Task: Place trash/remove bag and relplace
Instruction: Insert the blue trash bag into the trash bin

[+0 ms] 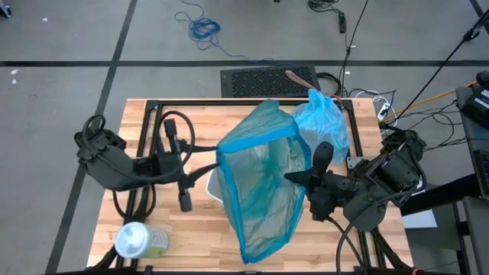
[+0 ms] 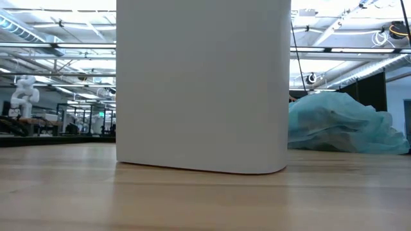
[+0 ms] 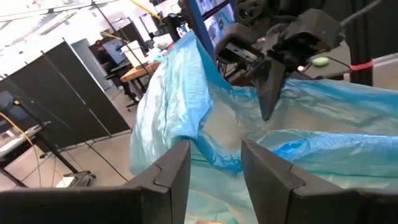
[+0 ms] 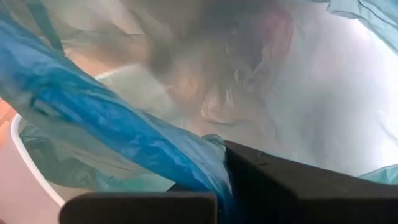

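The bag (image 1: pixel 263 179) drapes over the white bin (image 1: pixel 214 186). Right gripper (image 1: pixel 322 153) is clamped on its rim; left gripper (image 1: pixel 184 200), beside the bin, stands apart (released). Risk: single-sided hold lets the liner sag or slip.

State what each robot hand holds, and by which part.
Right hand grips the translucent light-blue plastic bag by its darker rim; left hand is open, holding nothing.

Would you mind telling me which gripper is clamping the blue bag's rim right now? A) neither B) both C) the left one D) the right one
D: the right gripper is shut on the bag's rim, while the left gripper stands open with the rim loose between its fingers.
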Action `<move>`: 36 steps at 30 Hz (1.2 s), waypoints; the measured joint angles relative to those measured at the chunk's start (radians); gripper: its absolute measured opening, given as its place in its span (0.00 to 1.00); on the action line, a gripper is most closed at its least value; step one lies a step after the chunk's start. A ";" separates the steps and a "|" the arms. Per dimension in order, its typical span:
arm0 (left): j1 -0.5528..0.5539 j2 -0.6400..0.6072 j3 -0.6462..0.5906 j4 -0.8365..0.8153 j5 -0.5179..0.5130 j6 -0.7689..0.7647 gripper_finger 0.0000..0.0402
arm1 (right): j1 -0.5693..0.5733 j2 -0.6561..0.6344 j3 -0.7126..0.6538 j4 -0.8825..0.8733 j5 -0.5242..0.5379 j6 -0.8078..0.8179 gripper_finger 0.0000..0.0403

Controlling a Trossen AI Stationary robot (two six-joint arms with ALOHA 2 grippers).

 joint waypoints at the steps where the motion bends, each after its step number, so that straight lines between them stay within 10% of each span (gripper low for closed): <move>1: 0.000 -0.001 0.000 0.007 -0.001 0.001 0.35 | 0.000 0.000 0.000 0.000 0.000 0.000 0.00; 22: -0.044 -0.068 0.001 -0.013 -0.001 0.003 0.35 | 0.000 0.000 -0.001 -0.016 0.000 -0.009 0.00; 29: 0.030 -0.121 0.000 -0.012 -0.345 0.221 0.33 | -0.002 0.000 -0.001 -0.014 -0.048 -0.013 0.00; 36: 0.353 -0.158 0.002 -0.032 -0.006 0.219 0.05 | -0.009 0.000 -0.001 0.043 -0.082 -0.054 0.00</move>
